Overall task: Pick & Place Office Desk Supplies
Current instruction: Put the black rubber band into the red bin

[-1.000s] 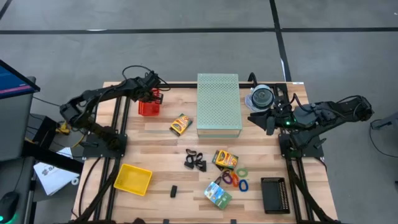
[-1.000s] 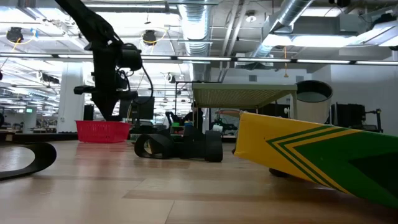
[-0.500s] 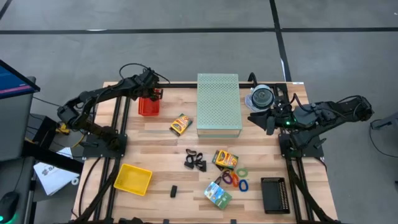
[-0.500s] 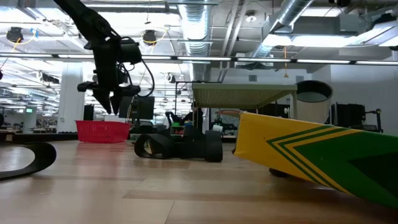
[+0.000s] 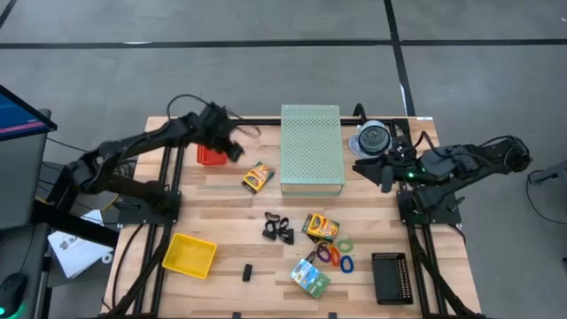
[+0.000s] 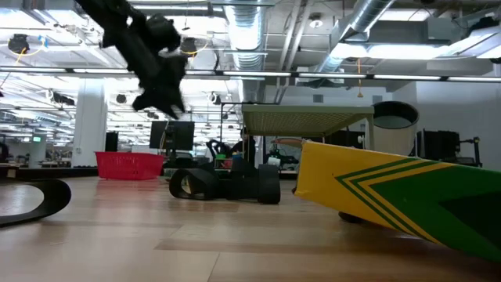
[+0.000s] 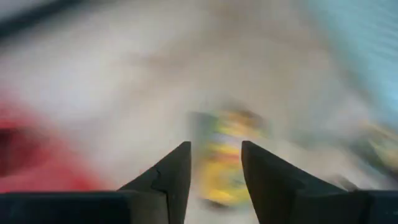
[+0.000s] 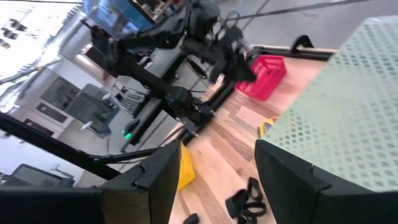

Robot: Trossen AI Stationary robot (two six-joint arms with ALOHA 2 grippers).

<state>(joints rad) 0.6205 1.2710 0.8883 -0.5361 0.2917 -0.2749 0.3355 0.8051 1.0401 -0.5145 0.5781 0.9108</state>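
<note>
Left gripper point(image 5: 232, 149) is up off the table beside the red basket point(image 5: 207, 157), fingers apart with nothing between them. From overhead, the nearest loose item is a little yellow-orange box point(image 5: 257, 177) just beside the pale green perforated box point(image 5: 312, 149). Black looped straps point(image 5: 280, 229), another yellow-orange box point(image 5: 321, 227), the coloured loops point(image 5: 335, 254) and a green-blue packet point(image 5: 310, 276) sit in a bunch toward the front. The yellow tray point(image 5: 190, 255) looks bare from here; can't see what's inside the red basket. The right gripper point(image 5: 383, 171) waits by the clear disc spindle point(image 5: 373, 139), jaws half open, holding nothing.

At table level the left gripper point(image 6: 159, 92) hangs high above the red basket point(image 6: 129, 165), with the straps point(image 6: 227, 185) in the middle.

Left wrist view is a smear, but the two fingers point(image 7: 171, 180) frame a yellowish box point(image 7: 229, 158) ahead.

Right wrist view shows the red basket point(image 8: 263, 76) across the table.

My guess: it's lining up on that box. I'd square the fingers across its short side and stay clear of the green box wall.
</note>
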